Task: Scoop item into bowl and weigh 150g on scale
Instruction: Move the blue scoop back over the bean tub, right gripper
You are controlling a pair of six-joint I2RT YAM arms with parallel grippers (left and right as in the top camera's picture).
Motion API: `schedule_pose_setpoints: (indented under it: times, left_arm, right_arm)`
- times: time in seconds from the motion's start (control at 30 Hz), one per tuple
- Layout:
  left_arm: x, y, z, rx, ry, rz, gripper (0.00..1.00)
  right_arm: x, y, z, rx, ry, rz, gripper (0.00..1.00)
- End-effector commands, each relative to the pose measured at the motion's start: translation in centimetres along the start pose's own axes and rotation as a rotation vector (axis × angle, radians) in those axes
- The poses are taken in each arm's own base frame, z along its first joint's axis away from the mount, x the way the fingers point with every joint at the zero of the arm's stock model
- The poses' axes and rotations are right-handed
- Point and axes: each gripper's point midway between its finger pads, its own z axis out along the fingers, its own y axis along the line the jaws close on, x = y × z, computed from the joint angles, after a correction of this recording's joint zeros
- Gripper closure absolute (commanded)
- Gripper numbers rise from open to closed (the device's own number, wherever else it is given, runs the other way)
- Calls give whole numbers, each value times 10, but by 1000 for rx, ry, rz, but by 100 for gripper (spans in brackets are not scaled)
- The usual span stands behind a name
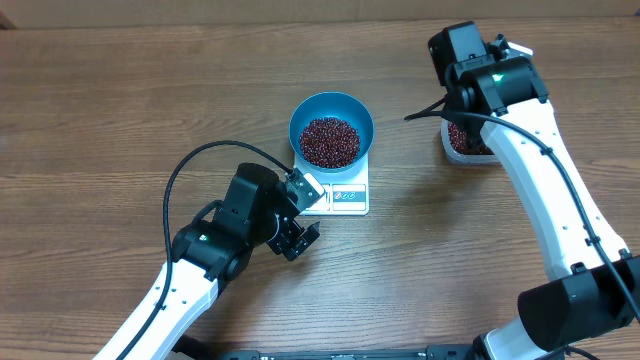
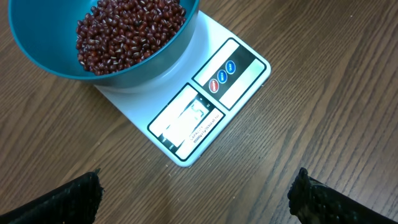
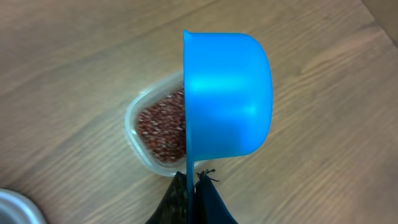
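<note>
The bright blue bowl (image 1: 331,112) stands on the white scale (image 1: 348,197), and the item (image 1: 329,142), dark red-brown beans, fills its bottom. In the left wrist view the bowl (image 2: 134,68) and beans (image 2: 127,31) sit at top left, with the scale's display and buttons (image 2: 208,102) facing me. My left gripper (image 1: 308,212) rests by the scale's front-left corner, open and empty (image 2: 199,199). My right gripper (image 3: 191,186) is shut on the handle of a blue scoop (image 3: 227,93), which is turned on its side above a clear tub (image 3: 140,134).
The clear tub (image 1: 465,145) of beans stands right of the scale, partly under my right arm (image 1: 520,150). A grey rounded edge (image 3: 15,210) shows at the bottom left of the right wrist view. Wooden tabletop (image 1: 120,110) lies all around.
</note>
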Motion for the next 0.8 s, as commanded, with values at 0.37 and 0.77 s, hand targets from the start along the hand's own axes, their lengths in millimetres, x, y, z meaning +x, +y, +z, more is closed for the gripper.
schedule_pose_setpoints:
  times: [0.37, 0.77]
  left_arm:
    - [0, -1, -1, 8, -11, 12, 1]
    - [0, -1, -1, 9, -11, 12, 0]
  right_arm:
    - [18, -1, 45, -38, 68, -43, 96]
    - [17, 19, 65, -65, 59, -76, 96]
